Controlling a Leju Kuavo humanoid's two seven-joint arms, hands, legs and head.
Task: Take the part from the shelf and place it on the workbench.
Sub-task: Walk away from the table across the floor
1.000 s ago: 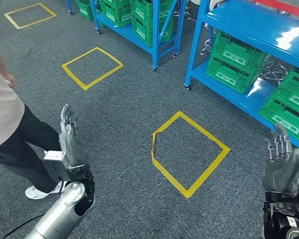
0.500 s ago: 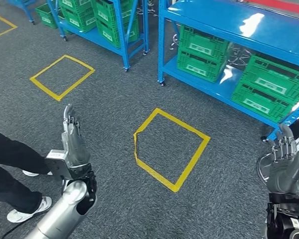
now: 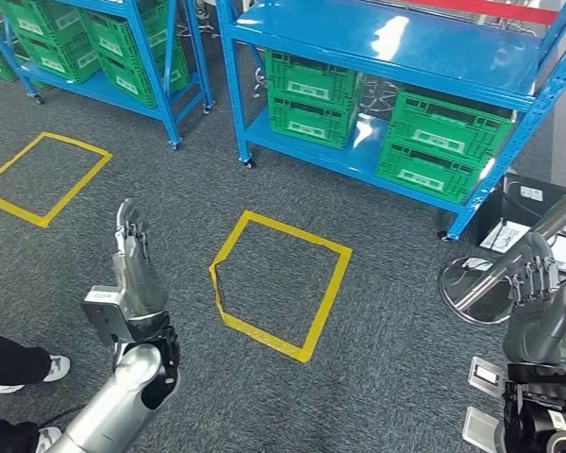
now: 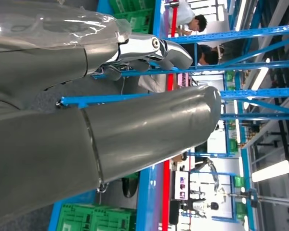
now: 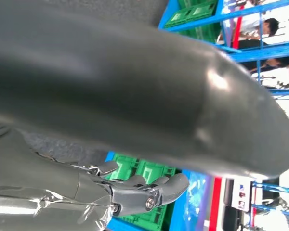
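Blue steel shelf (image 3: 380, 42), first item: two levels, standing straight ahead of us on grey carpet (image 3: 380, 377). Its lower level carried two stacks of green crates (image 3: 312, 90), one to the left and one to the right (image 3: 437, 146). We could not tell which crate held the part; no part was distinguishable on the shelf.

Second blue shelf (image 3: 116, 57): to the left of the first, also stocked with green crates on its lower level.

Left hand (image 3: 134, 264): raised over the carpet, fingers extended and apart, holding nothing. Our left wrist view recorded the thick grey thumb (image 4: 146, 130) and slim fingers (image 4: 150, 48) spread, nothing between them.

Right hand (image 3: 540, 311): raised at the right, fingers upright and loosely spread, holding nothing; our right wrist view gave the same, with green crates behind the fingers (image 5: 150, 190).

Yellow tape square (image 3: 280, 283): on the carpet between both hands, in front of the first shelf. A second tape square (image 3: 45, 175) lay further left.

Round metal base with a slanting pole (image 3: 479, 283): beside the right hand.

Person's dark trouser legs and white shoes (image 3: 52, 368): at the lower left edge.
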